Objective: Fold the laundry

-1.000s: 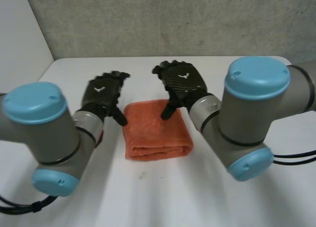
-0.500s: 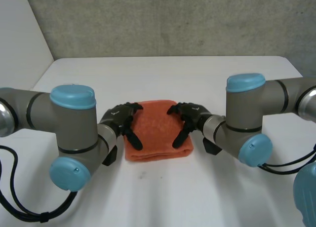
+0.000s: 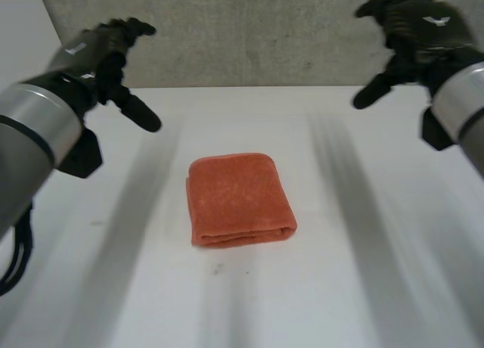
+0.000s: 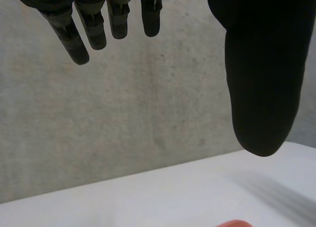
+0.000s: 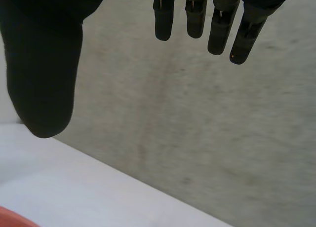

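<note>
Folded orange cloth (image 3: 240, 200) flat on tabletop (image 3: 363, 272), between & well apart from left hand (image 3: 94, 49) & right hand (image 3: 416, 23), both raised, fingers loosely spread, holding nothing; wrist views cut cloth to a sliver beyond each thumb.

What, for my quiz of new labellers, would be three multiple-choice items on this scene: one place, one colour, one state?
1. Where is the cloth? A in a basket; B on the white table; C on the floor.
2. Its colour? A blue; B orange; C green.
3. The left hand and right hand are: A open, raised clear of the cloth; B shut on the cloth; C pressing it flat.
Answers: B, it lies folded on that table; B, orange in the head view; A, wrist views show straight fingers holding nothing.
</note>
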You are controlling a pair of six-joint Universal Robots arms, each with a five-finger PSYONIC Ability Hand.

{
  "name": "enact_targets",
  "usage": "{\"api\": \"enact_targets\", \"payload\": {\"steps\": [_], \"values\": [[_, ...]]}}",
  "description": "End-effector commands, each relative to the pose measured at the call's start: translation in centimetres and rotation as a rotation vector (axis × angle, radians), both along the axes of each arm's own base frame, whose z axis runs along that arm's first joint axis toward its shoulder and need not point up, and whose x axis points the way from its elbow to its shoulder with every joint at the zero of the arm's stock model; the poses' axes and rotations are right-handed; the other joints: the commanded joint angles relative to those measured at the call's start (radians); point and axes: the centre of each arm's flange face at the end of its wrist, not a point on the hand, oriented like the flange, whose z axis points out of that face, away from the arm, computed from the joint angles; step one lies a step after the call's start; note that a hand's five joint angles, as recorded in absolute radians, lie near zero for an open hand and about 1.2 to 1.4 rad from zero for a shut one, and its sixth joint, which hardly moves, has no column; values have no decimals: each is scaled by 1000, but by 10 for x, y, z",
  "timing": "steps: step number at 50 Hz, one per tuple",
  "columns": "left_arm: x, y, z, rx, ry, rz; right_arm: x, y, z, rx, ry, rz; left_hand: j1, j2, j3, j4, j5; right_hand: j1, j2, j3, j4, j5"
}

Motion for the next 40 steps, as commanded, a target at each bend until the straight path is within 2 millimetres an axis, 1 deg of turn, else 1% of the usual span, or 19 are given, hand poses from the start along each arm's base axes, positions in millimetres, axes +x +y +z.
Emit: {"api": "enact_targets", "payload": {"steps": [1,7,9,11,19,27,40], "values": [[15,5,19,-23,-7,37,-31,-4,0,-23,71,-114,-7,10,8,7,-33,-38,-48,-41,-59,-73],[16,5,17,-38,-58,41,-33,-6,2,-24,67,-121,-7,10,8,7,-33,-38,-48,-41,-59,-73],[16,4,12,-38,-103,50,-32,-5,1,-22,69,-118,-7,10,8,7,-33,-38,-48,-41,-59,-73],[17,3,10,-35,-113,59,-32,-4,1,-23,71,-114,-7,10,8,7,-33,-38,-48,-41,-59,-73],[16,5,4,-22,-124,72,-29,-3,-2,-14,75,-94,-7,10,8,7,-33,-38,-48,-41,-59,-73],[16,5,4,-23,-124,72,-27,-3,-5,-4,79,-86,-7,10,8,7,-33,-38,-48,-41,-59,-73],[16,6,3,-32,-120,71,-27,-3,-4,-8,79,-86,-7,10,8,7,-33,-38,-48,-41,-59,-73]]}}
